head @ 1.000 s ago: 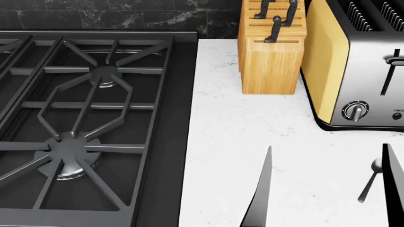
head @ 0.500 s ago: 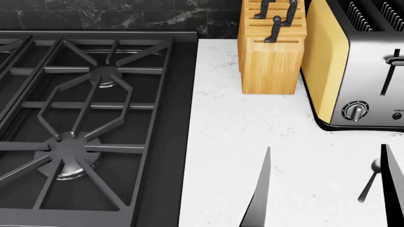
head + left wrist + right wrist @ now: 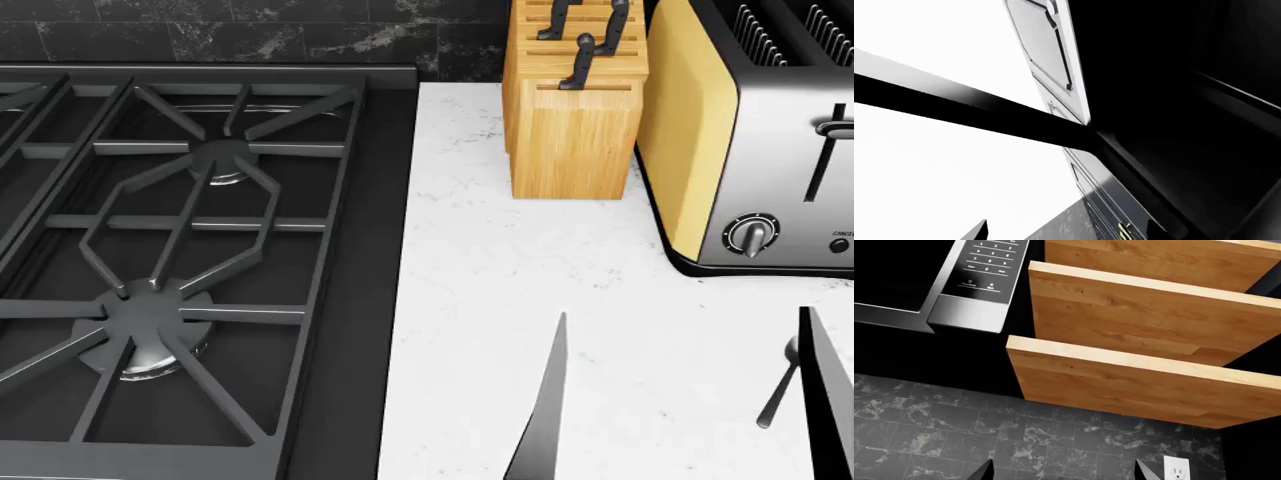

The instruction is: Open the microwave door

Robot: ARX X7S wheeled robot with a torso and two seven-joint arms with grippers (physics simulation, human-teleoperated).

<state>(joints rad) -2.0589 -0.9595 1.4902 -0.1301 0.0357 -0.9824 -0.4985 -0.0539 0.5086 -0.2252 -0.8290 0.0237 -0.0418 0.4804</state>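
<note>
White counter (image 3: 481, 290) below; right claw (image 3: 1062, 471) tilted up toward microwave (image 3: 954, 285)

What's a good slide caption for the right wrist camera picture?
Right wrist view: stainless microwave keypad panel beside light wooden shelves, dark marble backsplash below, open right gripper tips at frame edge.

A kitchen: gas stove (image 3: 174, 250), knife block (image 3: 574, 110), toaster (image 3: 761, 130), microwave (image 3: 941, 285).
</note>
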